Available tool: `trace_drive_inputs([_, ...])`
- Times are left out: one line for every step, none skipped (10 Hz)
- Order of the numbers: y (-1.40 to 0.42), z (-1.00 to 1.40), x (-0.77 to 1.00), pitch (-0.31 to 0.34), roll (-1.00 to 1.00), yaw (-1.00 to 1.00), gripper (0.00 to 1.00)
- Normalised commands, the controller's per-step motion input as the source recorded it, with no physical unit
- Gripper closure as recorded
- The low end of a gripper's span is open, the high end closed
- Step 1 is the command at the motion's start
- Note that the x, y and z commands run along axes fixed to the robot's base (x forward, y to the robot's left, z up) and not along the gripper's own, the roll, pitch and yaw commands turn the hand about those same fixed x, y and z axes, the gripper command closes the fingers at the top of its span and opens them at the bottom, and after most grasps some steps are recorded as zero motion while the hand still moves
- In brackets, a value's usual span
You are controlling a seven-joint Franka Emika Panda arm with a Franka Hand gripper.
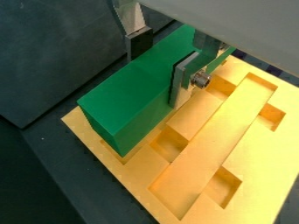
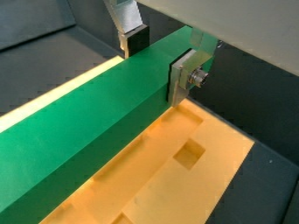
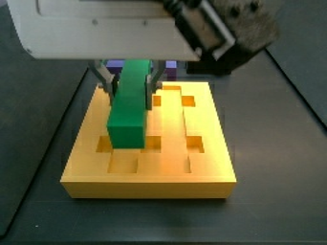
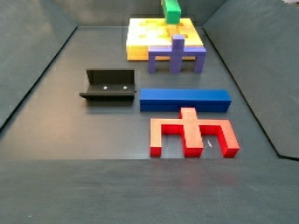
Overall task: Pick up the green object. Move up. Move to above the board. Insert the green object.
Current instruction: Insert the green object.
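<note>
The green object (image 1: 131, 98) is a long bright-green bar held lengthwise over the left side of the board (image 1: 222, 149), a yellow-orange slab with square holes and grooves. My gripper (image 1: 160, 70) straddles the bar near its far end and is shut on it. One dark pad (image 1: 139, 48) presses its far side and the silver finger plate (image 1: 184, 80) lies flat on its near side. Both wrist views show this grip, with the gripper (image 2: 158, 63) on the green object (image 2: 93, 131). In a side view the green object (image 3: 130, 110) stands proud of the board (image 3: 192, 167). It is held above the board, not resting in the groove.
In a side view a purple block (image 4: 177, 52) stands right in front of the board (image 4: 146, 39). The black fixture (image 4: 107, 86), a blue block (image 4: 184, 99) and a red block (image 4: 193, 133) lie nearer on the dark floor. Dark walls slope up around it.
</note>
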Motion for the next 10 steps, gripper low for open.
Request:
trace_drive_inputs([0.0, -0.44, -0.07, 0.0, 0.14, 0.0, 1.0])
trace_drive_inputs([0.0, -0.42, -0.03, 0.0, 0.13, 0.0, 1.0])
trace_drive_inputs([-0.01, -0.38, 0.0, 0.0, 0.11, 0.0, 1.0])
trace_drive_inputs([0.0, -0.35, -0.02, 0.0, 0.07, 0.0, 1.0])
trace_drive_inputs([-0.02, -0.3, 0.0, 0.0, 0.06, 0.05, 1.0])
trace_drive_inputs([-0.07, -0.25, -0.04, 0.0, 0.12, 0.07, 1.0])
trace_drive_inputs([-0.06, -0.24, -0.12, 0.0, 0.13, 0.09, 1.0])
trace_drive_inputs([-0.03, -0.23, -0.14, 0.0, 0.13, 0.06, 1.0])
trace_drive_inputs([-0.01, -0.21, -0.23, 0.0, 0.13, 0.05, 1.0])
trace_drive_inputs([-0.02, -0.19, -0.19, -0.017, 0.08, 0.07, 1.0])
